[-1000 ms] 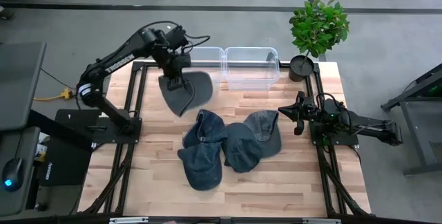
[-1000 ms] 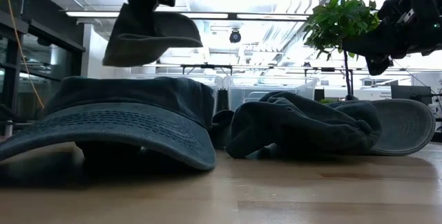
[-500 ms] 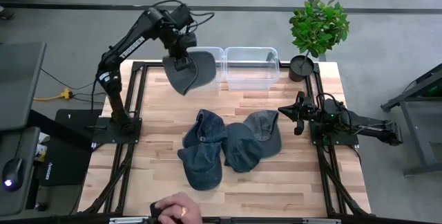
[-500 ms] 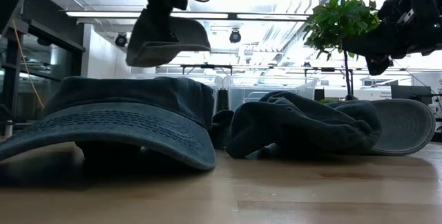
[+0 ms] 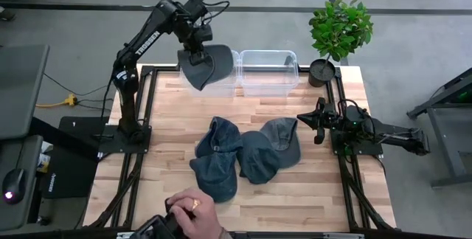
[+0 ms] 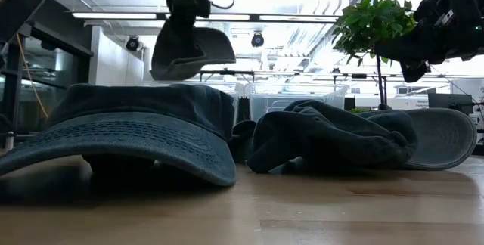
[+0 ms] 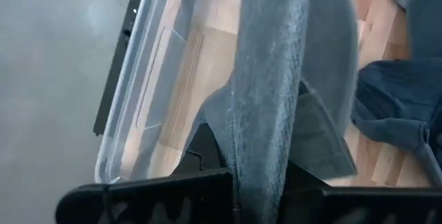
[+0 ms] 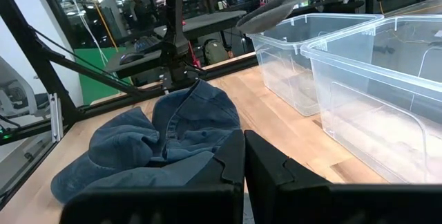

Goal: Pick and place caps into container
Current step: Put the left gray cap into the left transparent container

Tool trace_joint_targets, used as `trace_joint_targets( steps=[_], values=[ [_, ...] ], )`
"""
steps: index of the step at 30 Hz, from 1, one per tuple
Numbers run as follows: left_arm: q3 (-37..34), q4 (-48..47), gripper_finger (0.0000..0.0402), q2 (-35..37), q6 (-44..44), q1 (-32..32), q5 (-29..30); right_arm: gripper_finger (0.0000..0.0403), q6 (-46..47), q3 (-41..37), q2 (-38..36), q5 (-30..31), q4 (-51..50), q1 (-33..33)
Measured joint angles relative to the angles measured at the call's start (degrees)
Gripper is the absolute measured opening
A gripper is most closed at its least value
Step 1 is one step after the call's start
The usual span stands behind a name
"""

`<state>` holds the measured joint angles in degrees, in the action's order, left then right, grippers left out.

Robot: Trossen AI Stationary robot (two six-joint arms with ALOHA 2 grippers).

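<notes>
My left gripper is shut on a faded grey-blue cap and holds it in the air over the left of two clear plastic containers at the table's far edge. In the low view the cap hangs high above the table. Three more caps lie in a heap mid-table: a dark blue one, another dark blue one and a grey-blue one. My right gripper is shut and waits by the table's right edge, touching nothing. My left gripper pinches a fold of the cap's cloth between its two fingers, coming from above and pointing down. The cap is lifted clear and hangs below the fingers, its brim sticking out to one side. Whether the fold is crown or rim cannot be told.
The second clear container stands right of the first. A potted plant stands at the far right corner. A person's hand is at the table's near edge. Bare wood lies left of the heap.
My left gripper has carried the cap toward the table's far edge and a little to the right, from over the bare wood to above the left container, staying shut on it. A person's hand has come in at the near edge.
</notes>
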<state>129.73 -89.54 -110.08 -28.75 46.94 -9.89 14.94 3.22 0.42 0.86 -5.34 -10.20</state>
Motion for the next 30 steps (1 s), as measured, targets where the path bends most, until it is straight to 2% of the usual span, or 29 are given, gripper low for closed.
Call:
trace_joint_targets(
  steps=[4, 8, 30],
  values=[
    [0.1, 0.9, 0.0, 0.0, -3.2, 0.8, 0.1, 0.0001, 0.0, 0.0, 0.0, 0.0, 0.0, 0.0],
    [0.0, 2.5, 0.0, -0.8, -4.1, 0.8, 3.5, 0.0001, 0.0, 0.0, 0.0, 0.0, 0.0, 0.0],
    [0.0, 0.9, 0.0, -9.5, -5.5, 0.3, 3.2, 0.0001, 0.0, 0.0, 0.0, 0.0, 0.0, 0.0]
  ],
)
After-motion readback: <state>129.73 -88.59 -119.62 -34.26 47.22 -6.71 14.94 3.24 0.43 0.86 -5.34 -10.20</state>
